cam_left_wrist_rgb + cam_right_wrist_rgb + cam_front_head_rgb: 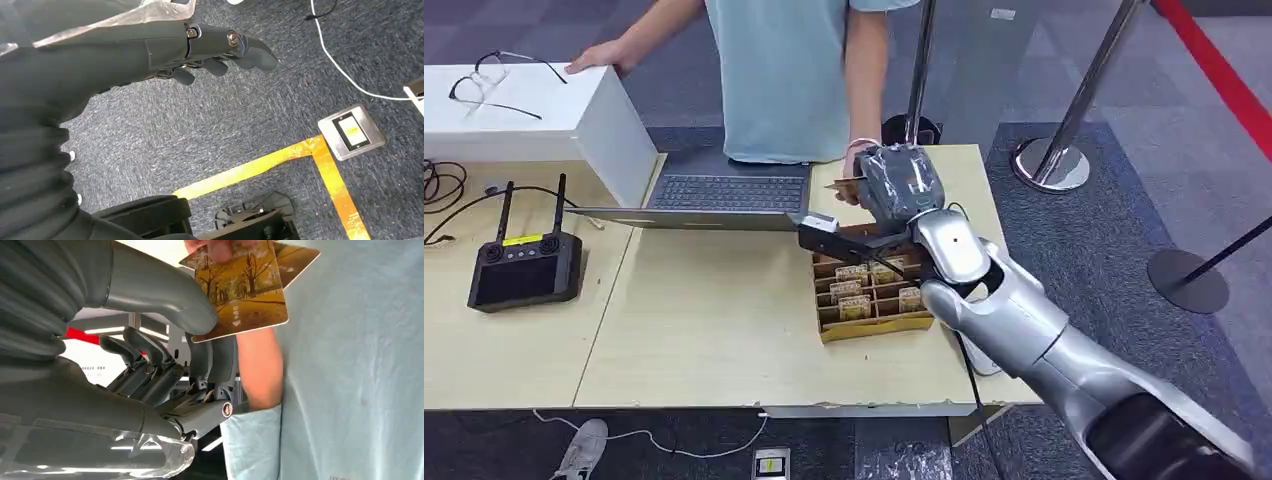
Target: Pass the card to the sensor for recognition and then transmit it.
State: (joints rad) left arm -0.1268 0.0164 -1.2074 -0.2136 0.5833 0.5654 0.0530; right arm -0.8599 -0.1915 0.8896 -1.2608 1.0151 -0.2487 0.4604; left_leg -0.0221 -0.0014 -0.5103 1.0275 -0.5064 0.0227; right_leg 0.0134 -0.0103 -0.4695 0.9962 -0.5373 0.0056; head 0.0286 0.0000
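Card sat pinched between the thumb and fingers of the right hand, its long axis running out beyond the fingertips toward the person standing just past the surface. The person's hand was touching the card's far end, so the handover looked to be in progress, and release seemed the step due next. A second card lay just behind the first, in the person's grasp. Nearer the robot than the right hand lay the card tray. The left hand hung over the floor, fingers loosely curled, holding nothing.
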